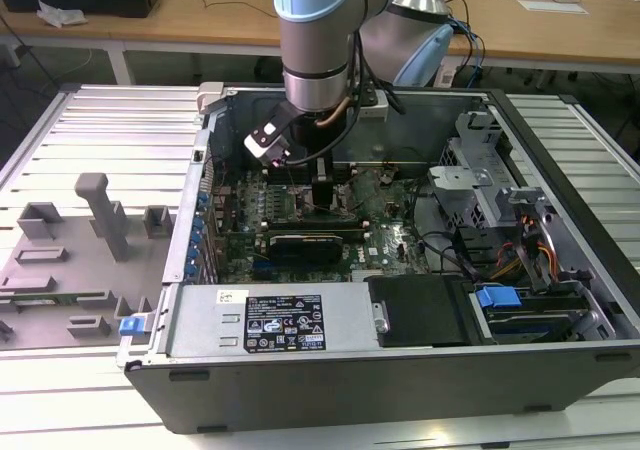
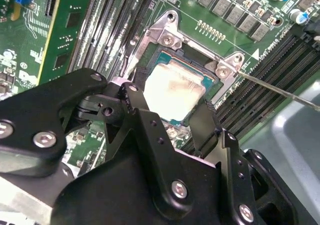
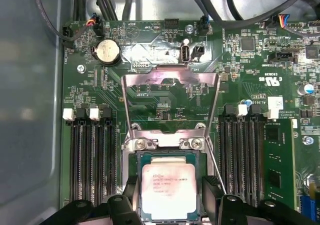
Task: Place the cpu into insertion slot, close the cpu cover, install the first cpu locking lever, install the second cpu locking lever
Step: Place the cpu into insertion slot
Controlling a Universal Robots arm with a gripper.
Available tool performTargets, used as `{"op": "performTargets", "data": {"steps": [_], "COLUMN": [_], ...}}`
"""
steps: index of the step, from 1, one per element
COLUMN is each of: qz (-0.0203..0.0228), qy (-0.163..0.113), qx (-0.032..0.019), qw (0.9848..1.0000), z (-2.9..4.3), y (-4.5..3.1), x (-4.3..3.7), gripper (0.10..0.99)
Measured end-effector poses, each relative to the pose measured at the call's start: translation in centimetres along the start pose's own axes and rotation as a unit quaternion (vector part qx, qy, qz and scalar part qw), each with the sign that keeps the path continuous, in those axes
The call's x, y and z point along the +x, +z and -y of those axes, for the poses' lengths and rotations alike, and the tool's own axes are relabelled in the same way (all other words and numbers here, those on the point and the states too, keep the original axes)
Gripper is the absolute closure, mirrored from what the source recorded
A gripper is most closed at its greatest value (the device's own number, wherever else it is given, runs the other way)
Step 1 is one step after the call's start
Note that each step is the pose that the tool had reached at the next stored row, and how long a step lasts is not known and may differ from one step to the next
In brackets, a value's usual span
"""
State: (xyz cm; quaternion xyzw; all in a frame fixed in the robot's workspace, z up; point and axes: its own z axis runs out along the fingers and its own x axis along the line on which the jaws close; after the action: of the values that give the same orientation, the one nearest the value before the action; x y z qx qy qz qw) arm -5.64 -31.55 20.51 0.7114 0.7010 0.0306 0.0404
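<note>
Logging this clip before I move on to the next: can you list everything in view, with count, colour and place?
chip: one, pale silver, lying in the socket
socket: one, silver-rimmed, on the board
cover: one, silver frame, swung open beyond the socket
lever: one, thin silver rod, running out from a socket corner
board: one, green, on the case floor
memory slots: two banks, black, either side of the socket
coin battery: one, silver, beyond the cover
case: one, dark grey, open-topped
holder tray: one, grey, at the exterior view's left
arm: one, grey and pale blue, reaching into the case
gripper: one, black, low over the chip
</note>
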Motion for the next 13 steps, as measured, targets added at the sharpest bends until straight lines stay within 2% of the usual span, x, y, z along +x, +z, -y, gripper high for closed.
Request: {"op": "performTargets", "data": {"steps": [2, 8, 9, 10, 11, 12, 13], "qz": [0.0001, 0.0003, 0.0003, 0.0004, 0.0004, 0.0004, 0.0004], "qy": [0.000, 0.000, 0.000, 0.000, 0.000, 0.000, 0.000], "qx": [0.0001, 0.0000, 0.0000, 0.0000, 0.0000, 0.0000, 0.0000], "qw": [1.0000, 1.0000, 1.0000, 1.0000, 1.0000, 1.0000, 1.0000], "z": [-0.03, -0.03, -0.03, -0.03, -0.03, -0.03, -0.03], "y": [-0.27, -0.31, -0.31, -0.31, -0.31, -0.31, -0.31], "x": [0.00, 0.00, 0.00, 0.00, 0.00, 0.00, 0.00], "gripper": [0.471, 0.486, 0.553, 0.675, 0.675, 0.796, 0.796]}}
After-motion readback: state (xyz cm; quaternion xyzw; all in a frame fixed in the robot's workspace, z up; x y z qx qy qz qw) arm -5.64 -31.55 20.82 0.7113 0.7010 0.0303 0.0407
